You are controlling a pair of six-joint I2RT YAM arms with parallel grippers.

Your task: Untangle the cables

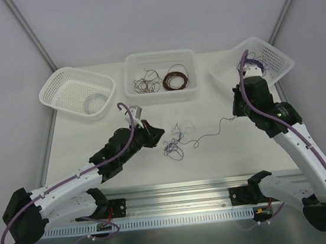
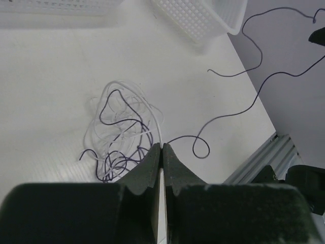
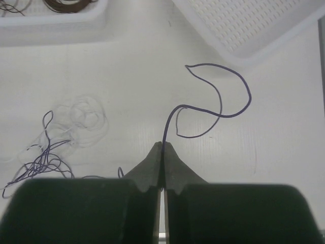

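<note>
Left tool: the left tool (image 1: 157, 136) (image 2: 162, 146) has its jaws pressed together with no gap. In the left wrist view a whitish strand (image 2: 159, 129) runs straight into the seam between the tips, so it seems to be pinched there.
Right tool: the right tool (image 1: 236, 114) (image 3: 162, 144) is fully closed on a purple strand (image 3: 223, 109). This strand comes up out of the tips and makes a loose loop toward 1 o'clock.
Cables: the cables (image 1: 177, 143) (image 2: 124, 134) (image 3: 43, 157) are a small messy clump of purple and whitish-clear strands, lying on the worktop (image 1: 93, 136) between the two arms.
Cables to left tool: in the top view the clump is at 4 o'clock of the left tool, just beside its tips. In the left wrist view it spreads toward 11 o'clock from the tips and lies well below them.
Cables to right tool: in the top view the clump is at 8 o'clock of the right tool, well apart. Only the purple strand (image 1: 212, 134) joins them, lying slack in curves on the worktop.
Middle tray: the middle tray (image 1: 162, 92) at 12 o'clock of the clump holds a brown coil (image 1: 175, 79) and some loose thin wires (image 1: 146, 82).
Left basket: the left basket (image 1: 57, 87) holds a white coil (image 1: 95, 100).
Right basket: the right basket (image 1: 274, 55) is behind the right arm and has purple wires (image 1: 257, 63) inside.
</note>
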